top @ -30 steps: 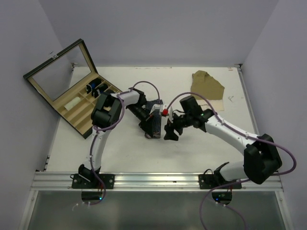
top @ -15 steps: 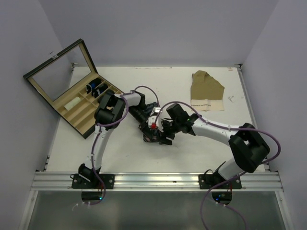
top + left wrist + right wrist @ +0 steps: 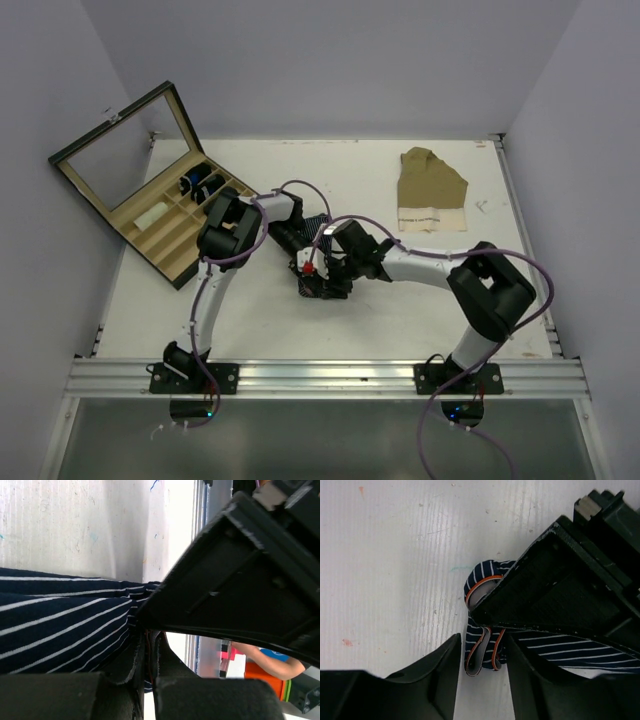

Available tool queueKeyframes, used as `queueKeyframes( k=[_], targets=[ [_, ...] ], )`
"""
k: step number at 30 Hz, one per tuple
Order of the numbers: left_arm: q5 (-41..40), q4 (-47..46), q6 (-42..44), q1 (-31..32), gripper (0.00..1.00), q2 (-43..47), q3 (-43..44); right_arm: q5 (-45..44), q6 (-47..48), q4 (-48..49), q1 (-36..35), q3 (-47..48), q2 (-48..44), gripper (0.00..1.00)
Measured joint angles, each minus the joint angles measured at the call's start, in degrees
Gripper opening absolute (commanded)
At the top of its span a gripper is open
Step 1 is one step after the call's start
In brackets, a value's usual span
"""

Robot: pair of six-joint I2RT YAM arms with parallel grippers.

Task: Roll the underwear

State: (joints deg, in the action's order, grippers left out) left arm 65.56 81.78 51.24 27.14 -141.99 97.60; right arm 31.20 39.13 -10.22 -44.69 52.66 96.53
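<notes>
1. The underwear (image 3: 60, 630), navy with thin white stripes and an orange-edged waistband, lies as a narrow folded strip on the surface (image 3: 395, 555). It sits near the middle, where the two arms meet.
2. The left gripper (image 3: 146, 680) has its jaws almost together, and an edge of the striped fabric is pinched in the slit between them.
3. The right gripper (image 3: 482, 650) stands part-way apart, with one finger on each side of the strip's looped end. A thin sliver of surface shows beside each finger, so I judge it is not yet clamped.
4. The looped end lies directly between the right fingers. From there the strip's long axis runs away under the left gripper's body.
5. The right arm is therefore nearer the free end, so a roll would likely travel along that axis toward the left pinch.
6. The two grippers are crowded close together, which leaves little room to turn.
</notes>
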Motion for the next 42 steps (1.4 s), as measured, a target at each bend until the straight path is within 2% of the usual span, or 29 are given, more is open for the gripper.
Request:
queueKeyframes(
  k=[6,8,11,16,24,30,34,36,42],
  targets=[
    [-0.4,-0.1,-1.0,0.0,0.08,0.0,-0.3,0.8,-1.3,0.5,0.1,0.5,2.5,0.19],
    [-0.4,-0.6,-1.4,-0.1,0.14,0.6,-1.5,1.6,-2.1,-0.3,0.2,1.4,3.3,0.12],
    [-1.2,-3.2,-2.3,-0.2,0.26,3.0,-4.7,4.1,-3.3,-1.1,0.7,2.6,4.6,0.06],
    [-2.0,-12.2,-5.5,-1.1,0.42,10.6,-12.1,9.8,-4.9,-2.0,2.8,5.0,7.8,0.0],
    [-4.0,-29.4,-12.2,-8.8,0.48,21.6,-17.5,18.1,-8.4,-1.9,5.5,8.3,13.0,0.0],
    [-7.9,-44.1,-18.2,-17.4,0.48,39.5,-27.9,24.8,-14.4,-1.0,7.4,10.6,17.3,0.0],
    [-13.2,-52.0,-14.7,-18.6,0.47,55.8,-37.9,30.7,-19.9,-1.2,9.0,14.0,22.2,0.0],
    [-17.1,-55.1,-9.4,-17.0,0.47,67.0,-46.2,33.9,-22.3,-2.1,9.7,16.3,25.1,0.0],
    [-25.8,-62.1,4.2,-4.2,0.5,84.5,-65.7,40.7,-28.5,-3.7,11.3,20.4,31.1,0.0]
  ],
)
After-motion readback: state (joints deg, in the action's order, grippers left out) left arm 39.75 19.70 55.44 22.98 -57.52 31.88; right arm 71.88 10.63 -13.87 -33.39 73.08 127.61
